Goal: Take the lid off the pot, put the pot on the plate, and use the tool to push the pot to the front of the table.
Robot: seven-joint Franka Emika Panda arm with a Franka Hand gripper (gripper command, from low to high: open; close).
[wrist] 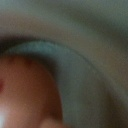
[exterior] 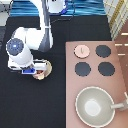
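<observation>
Gripper (exterior: 31,71) low over the pot (exterior: 41,73), near the table's (exterior: 30,107) left edge; the jaws are shut on the pot. Pot is held above the plate's left edge. Lid (exterior: 82,50) lies off the pot on the stove (exterior: 117,80), at its top-left corner, beside the burners (exterior: 103,51).
</observation>
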